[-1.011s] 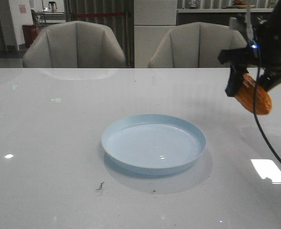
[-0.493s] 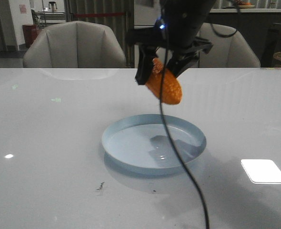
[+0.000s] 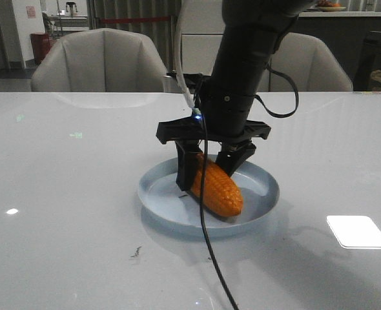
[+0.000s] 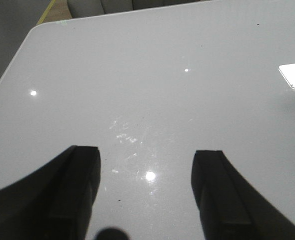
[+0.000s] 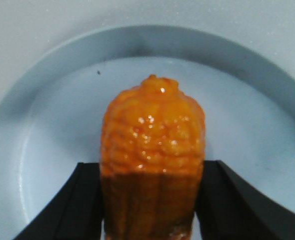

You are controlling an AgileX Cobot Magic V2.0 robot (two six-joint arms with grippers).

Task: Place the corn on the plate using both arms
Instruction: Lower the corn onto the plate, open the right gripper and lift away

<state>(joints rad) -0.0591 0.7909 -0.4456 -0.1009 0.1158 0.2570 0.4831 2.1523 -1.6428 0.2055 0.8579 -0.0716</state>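
In the front view my right gripper [image 3: 210,169] is shut on the orange corn [image 3: 219,190] and holds it tilted inside the pale blue plate [image 3: 263,181]. The corn's lower end is at or just above the plate's floor. In the right wrist view the corn [image 5: 152,130] is clamped between the two black fingers [image 5: 87,200] with the plate [image 5: 252,130] below it. My left gripper [image 4: 145,157] shows only in the left wrist view. It is open and empty over bare white table, and the left arm is out of the front view.
A black cable [image 3: 206,258] hangs from the right arm down in front of the plate. Two grey chairs [image 3: 100,61] stand behind the table. A bright light patch [image 3: 358,231] lies right of the plate. The table's corner edge [image 4: 17,60] shows in the left wrist view.
My right arm has carried the corn from the far right to above the plate, then lowered it into the plate.
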